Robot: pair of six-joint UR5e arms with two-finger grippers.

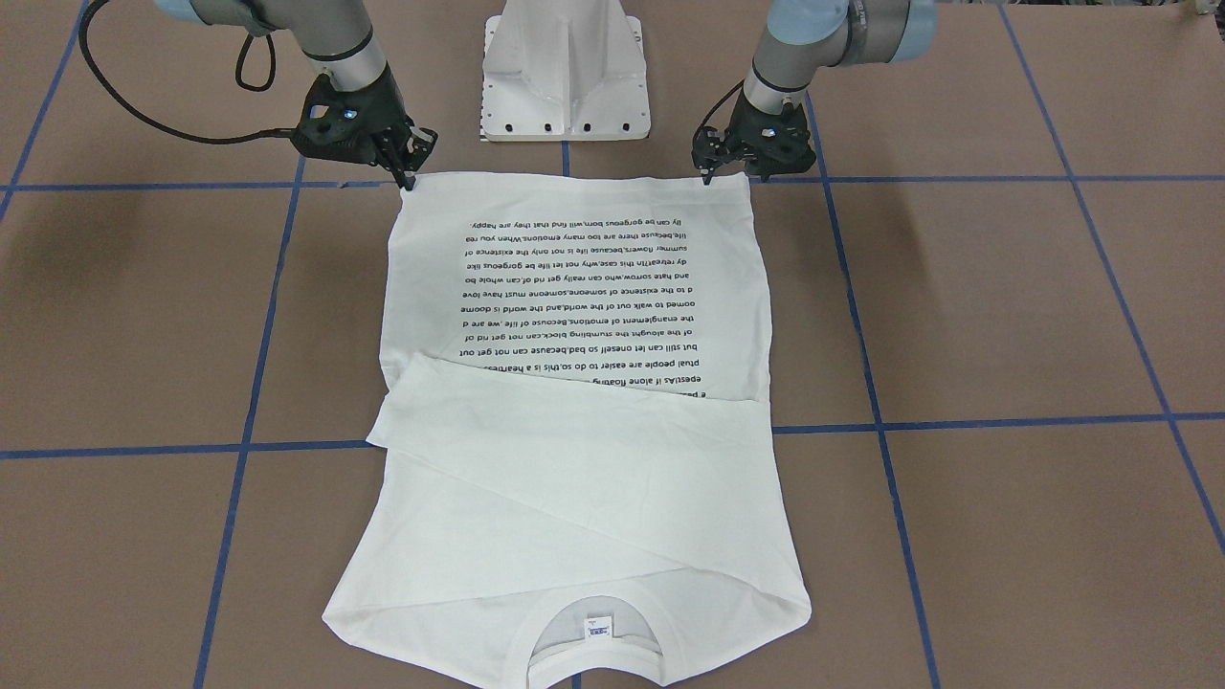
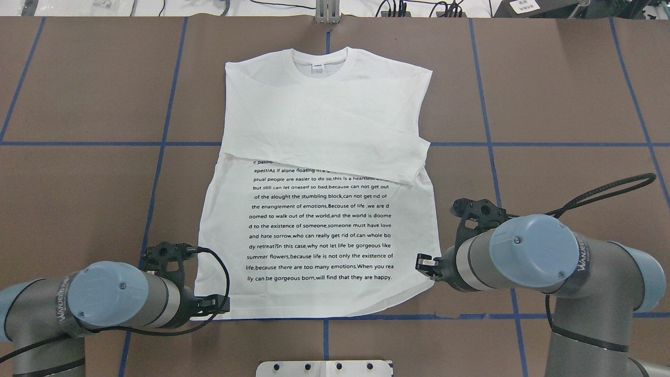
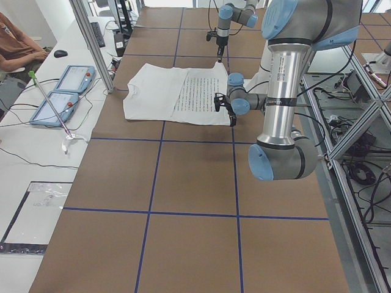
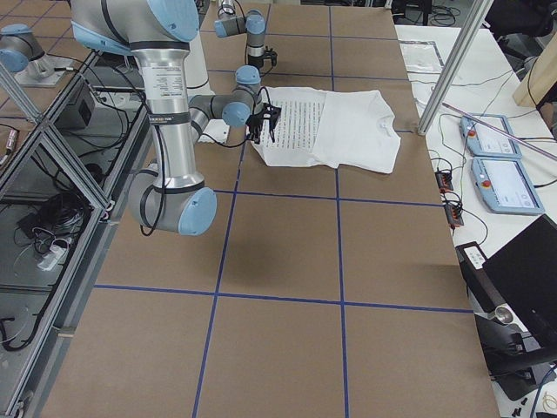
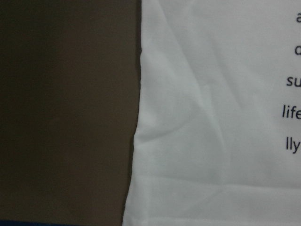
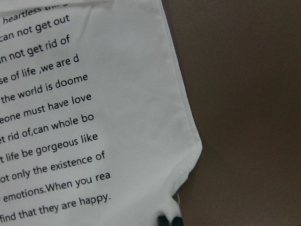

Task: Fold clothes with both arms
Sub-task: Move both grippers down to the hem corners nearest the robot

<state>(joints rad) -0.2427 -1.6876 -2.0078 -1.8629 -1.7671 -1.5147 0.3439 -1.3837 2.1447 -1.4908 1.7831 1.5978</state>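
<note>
White long-sleeved shirt (image 2: 324, 104) spread flat on brown table (image 2: 78, 183), black text (image 2: 319, 225) facing up, collar (image 2: 319, 55) at the edge far from the robot, sleeves (image 2: 335, 146) folded in across the chest. Right gripper (image 1: 410, 180) raised at one hem corner, black fingertips (image 6: 162, 220) pressed together on puckered cloth there. Left gripper (image 1: 707, 176) low at the other hem corner, jaws apart.

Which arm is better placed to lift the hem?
Right, marginally: right gripper fingertips show on the white shirt hem corner in its wrist view; left gripper contact is unclear.
</note>
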